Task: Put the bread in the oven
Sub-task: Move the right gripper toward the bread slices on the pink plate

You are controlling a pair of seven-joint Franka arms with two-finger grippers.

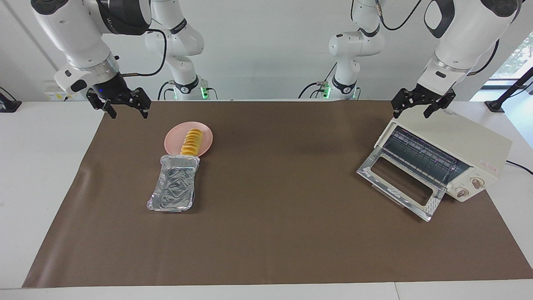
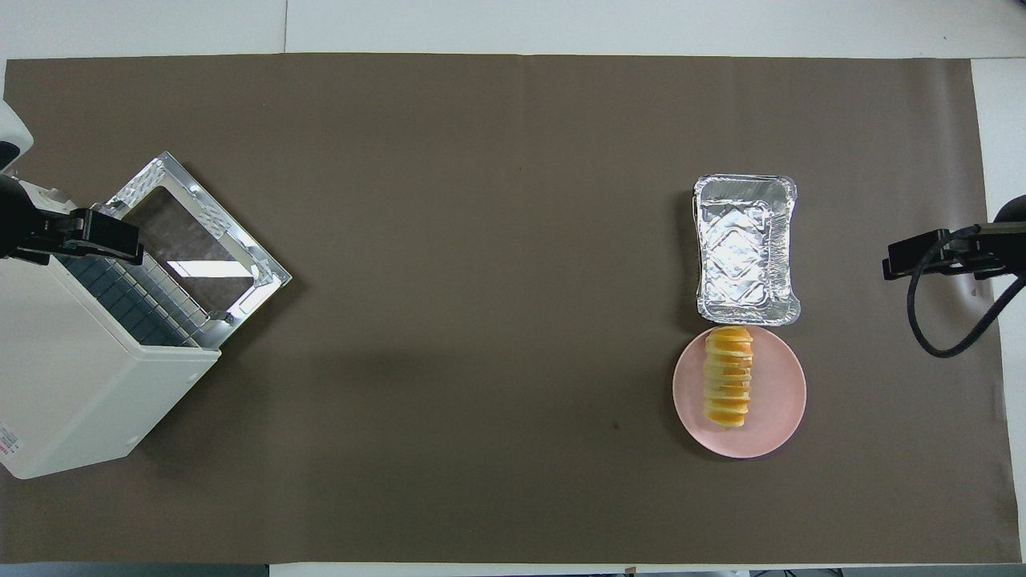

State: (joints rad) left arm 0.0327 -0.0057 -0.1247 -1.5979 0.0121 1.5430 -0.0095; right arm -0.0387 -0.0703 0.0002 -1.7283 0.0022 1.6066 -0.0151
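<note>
The bread (image 1: 192, 141) (image 2: 728, 377), a ridged golden-yellow loaf, lies on a round pink plate (image 1: 175, 141) (image 2: 777, 397) toward the right arm's end of the table. The cream-white oven (image 1: 458, 141) (image 2: 80, 385) stands at the left arm's end, its glass door (image 1: 399, 179) (image 2: 200, 232) dropped open and its wire rack (image 1: 420, 156) showing. My left gripper (image 1: 412, 111) (image 2: 96, 239) hangs open over the oven's top edge. My right gripper (image 1: 127, 111) (image 2: 914, 260) hangs open over the mat's edge, apart from the plate, holding nothing.
A crinkled silver foil tray (image 1: 175, 183) (image 2: 745, 248) lies empty against the plate's rim, farther from the robots than the plate. A brown mat (image 1: 283, 216) (image 2: 481, 320) covers the table. A black cable (image 2: 946, 320) loops down from the right arm.
</note>
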